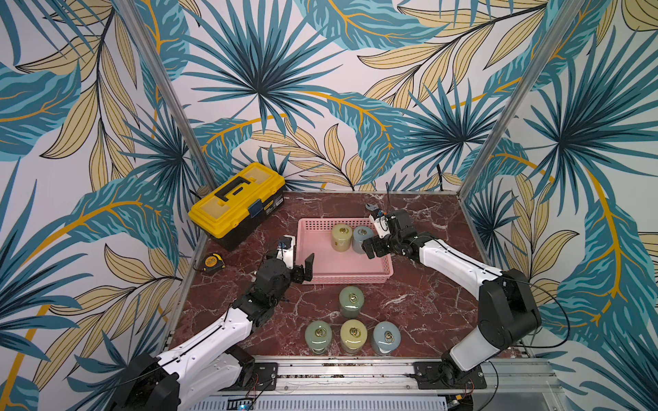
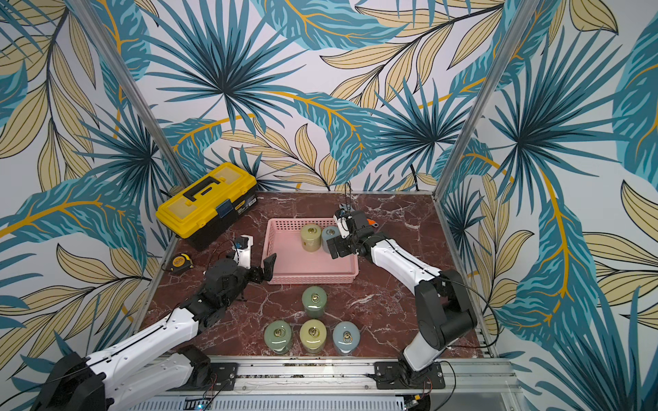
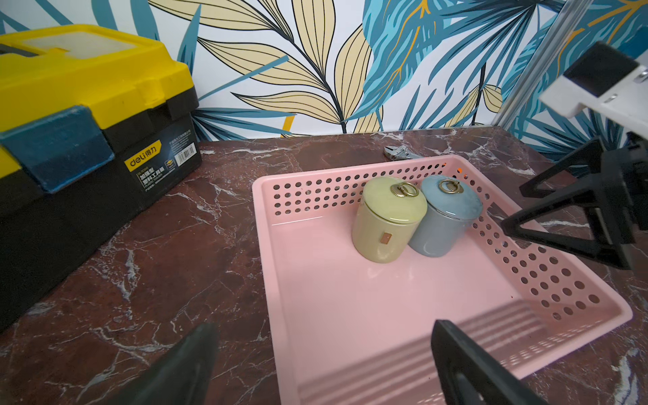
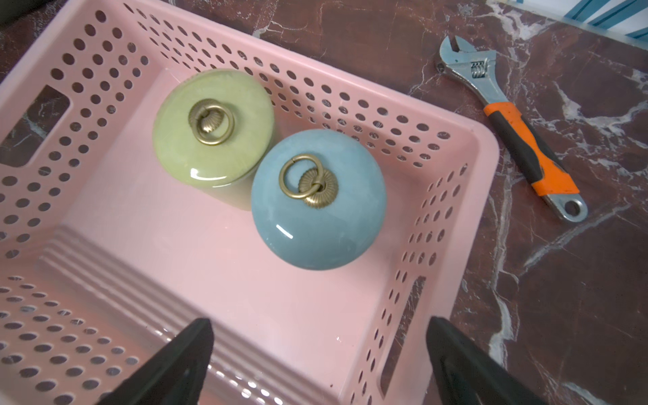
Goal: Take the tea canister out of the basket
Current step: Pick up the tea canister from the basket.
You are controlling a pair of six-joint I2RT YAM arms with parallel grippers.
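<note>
Two stand touching in the basket (image 3: pixel 350 298), far right corner: yellow canister (image 3: pixel 387 224) and blue canister (image 3: pixel 445 217). Right gripper (image 4: pixel 321 324), open, hovers by the blue; left gripper (image 3: pixel 324 328), open, straddles the left rim.

Pink dot-perforated basket (image 3: pixel 261 228), yellow-green canister (image 3: pixel 385 224) and blue-grey canister (image 3: pixel 445 224) inside it, red-brown white-veined marble tabletop (image 3: pixel 175 263), yellow-and-black toolbox (image 3: pixel 87 87), orange-and-black-handled wrench (image 4: pixel 519 140)

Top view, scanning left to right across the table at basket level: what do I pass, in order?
First the tape measure → left gripper, open → yellow-green canister → blue canister. Both canisters stand in the basket; the right gripper overlaps the blue one, so it's left out.
</note>
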